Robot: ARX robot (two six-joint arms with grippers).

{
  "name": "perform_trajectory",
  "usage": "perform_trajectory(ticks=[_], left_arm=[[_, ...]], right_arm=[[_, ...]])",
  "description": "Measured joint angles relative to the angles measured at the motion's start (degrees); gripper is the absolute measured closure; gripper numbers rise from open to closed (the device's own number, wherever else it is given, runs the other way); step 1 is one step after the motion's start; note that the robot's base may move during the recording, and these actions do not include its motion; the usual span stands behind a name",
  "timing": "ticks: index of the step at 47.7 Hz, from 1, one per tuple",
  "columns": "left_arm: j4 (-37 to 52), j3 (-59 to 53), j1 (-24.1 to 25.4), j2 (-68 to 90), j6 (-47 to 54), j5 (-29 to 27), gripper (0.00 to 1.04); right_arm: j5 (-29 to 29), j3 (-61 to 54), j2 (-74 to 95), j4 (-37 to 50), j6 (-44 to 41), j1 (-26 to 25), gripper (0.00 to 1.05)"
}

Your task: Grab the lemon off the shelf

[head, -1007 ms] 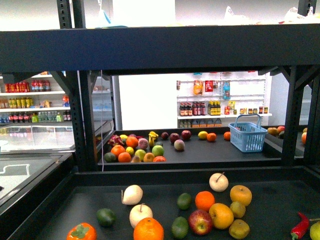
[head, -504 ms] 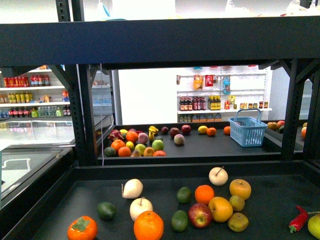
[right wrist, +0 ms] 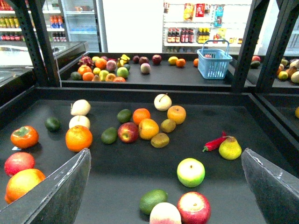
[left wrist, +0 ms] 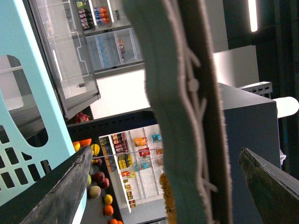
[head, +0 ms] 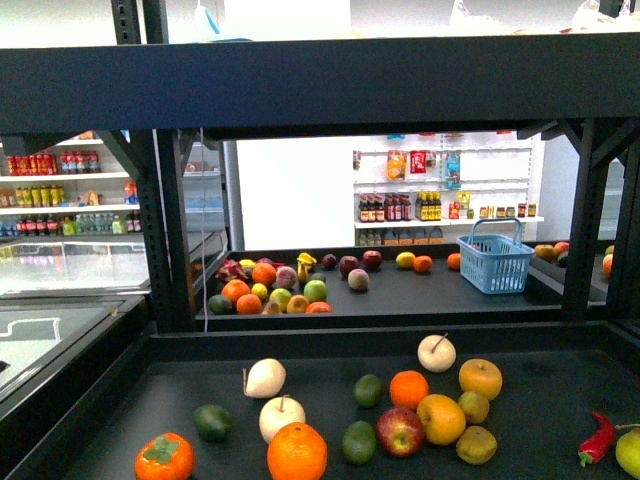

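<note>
The shelf (head: 560, 395) is a black metal-framed stand with black tray decks, also seen in the right wrist view (right wrist: 140, 172). A small yellow fruit that looks like the lemon (head: 405, 259) lies on the far deck, next to an orange and left of the blue basket; it also shows in the right wrist view (right wrist: 173, 60). My right gripper (right wrist: 166, 186) hangs open over the near deck's front, above a green apple (right wrist: 190, 171). My left gripper (left wrist: 163, 186) is open, its fingers either side of a grey-green strap (left wrist: 177, 116). Neither arm shows in the front view.
Loose fruit covers the near deck: oranges (head: 296, 452), apples (head: 401, 431), avocados, a yellow pear (right wrist: 230, 148) and a red chilli (right wrist: 215, 142). A blue basket (head: 495, 263) stands on the far deck. A pale blue crate (left wrist: 28, 121) sits close to my left gripper. Black posts (head: 165, 230) frame the decks.
The front view shifted slightly a second ago, so the fruit sits a little higher and the top beam too. Nothing has moved in the last half second.
</note>
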Motion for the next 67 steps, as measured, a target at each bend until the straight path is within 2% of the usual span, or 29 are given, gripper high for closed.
perform_trajectory(ticks=[15, 24, 30, 35, 46, 52, 58, 59, 62, 65, 67], left_arm=[[-5.0, -2.5, 2.0, -5.0, 1.0, 3.5, 0.08], [-12.3, -5.9, 3.0, -10.5, 4.4, 6.9, 0.08], [-26.5, -9.7, 3.7, -20.0, 14.1, 9.7, 0.08], [-39.9, -12.3, 3.9, -30.5, 26.9, 11.6, 0.08], [-56.0, -15.0, 3.1, -47.3, 46.0, 12.1, 0.08], [-60.8, -20.7, -2.8, -58.9, 59.3, 7.6, 0.08], [-61.5, -27.1, -11.6, -66.7, 63.5, 0.1, 0.08], [-60.0, -28.5, -13.0, -67.8, 65.0, -0.2, 0.10], [-51.2, -36.5, -18.9, -73.4, 73.8, -5.5, 0.28], [-49.5, -41.6, -22.9, -77.2, 77.2, -9.3, 0.38], [-48.0, -46.5, -27.3, -80.6, 79.0, -13.5, 0.49]], right_arm=[[0.0, 0.0, 0.0, 0.0, 0.0, 0.0, 0.08], [0.0, 0.0, 0.0, 0.0, 0.0, 0.0, 0.08], [0.0, 0.0, 0.0, 0.0, 0.0, 0.0, 0.08], [0.0, 0.0, 0.0, 0.0, 0.0, 0.0, 0.08], [0.0, 0.0, 0.0, 0.0, 0.0, 0.0, 0.08], [0.0, 0.0, 0.0, 0.0, 0.0, 0.0, 0.08], [0.0, 0.0, 0.0, 0.0, 0.0, 0.0, 0.08], [0.0, 0.0, 0.0, 0.0, 0.0, 0.0, 0.08], [0.0, 0.0, 0.0, 0.0, 0.0, 0.0, 0.08], [0.0, 0.0, 0.0, 0.0, 0.0, 0.0, 0.08], [0.0, 0.0, 0.0, 0.0, 0.0, 0.0, 0.08]])
